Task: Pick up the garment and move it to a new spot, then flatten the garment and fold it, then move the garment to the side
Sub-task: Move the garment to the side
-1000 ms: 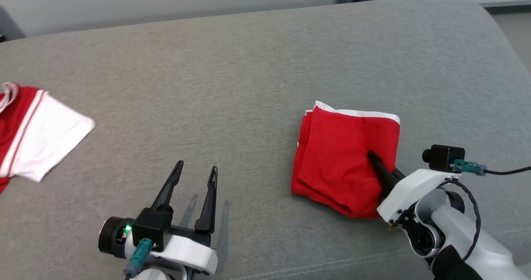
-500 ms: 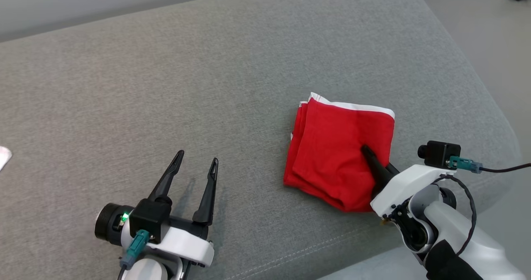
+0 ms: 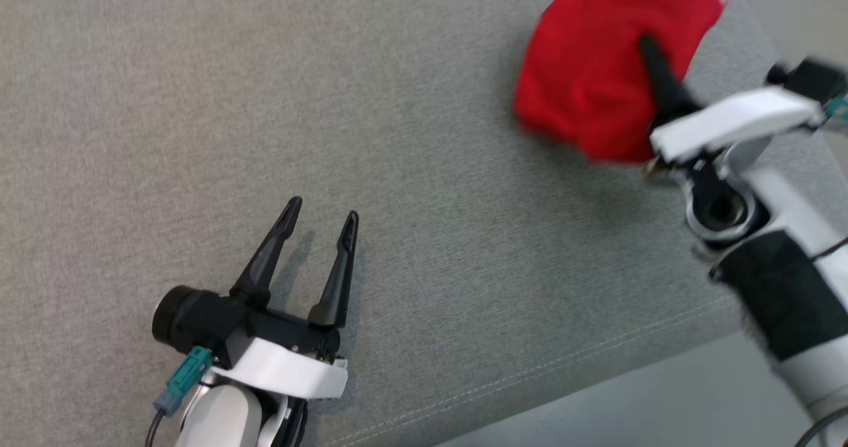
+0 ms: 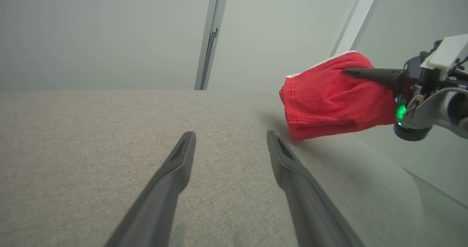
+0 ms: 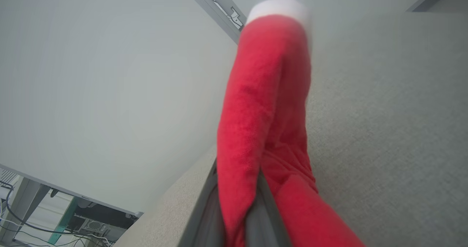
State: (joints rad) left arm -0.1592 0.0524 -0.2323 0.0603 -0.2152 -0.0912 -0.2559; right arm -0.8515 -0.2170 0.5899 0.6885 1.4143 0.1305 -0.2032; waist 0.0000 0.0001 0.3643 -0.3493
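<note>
The garment (image 3: 589, 83), a folded red cloth with a white hem, is at the top right of the head view. My right gripper (image 3: 646, 43) is shut on its near edge. In the left wrist view the garment (image 4: 329, 97) hangs clear of the grey cushion (image 4: 91, 137), one lower corner close to the surface, with the right gripper (image 4: 347, 71) coming in from the right. The right wrist view has the garment (image 5: 263, 93) clamped between dark fingers (image 5: 204, 217). My left gripper (image 3: 323, 210) rests low over the cushion at the lower left, open with nothing in it (image 4: 230, 135).
The grey cushion (image 3: 397, 102) spans the head view, with a stitched seam and its front edge running along the lower right. Beyond that edge lies pale floor (image 3: 629, 407). A pale wall with a metal strip (image 4: 208, 38) stands behind the cushion.
The head camera has swung, so the whole picture shifted. My right gripper has raised the garment off the cushion. The left gripper has shifted sideways, still open.
</note>
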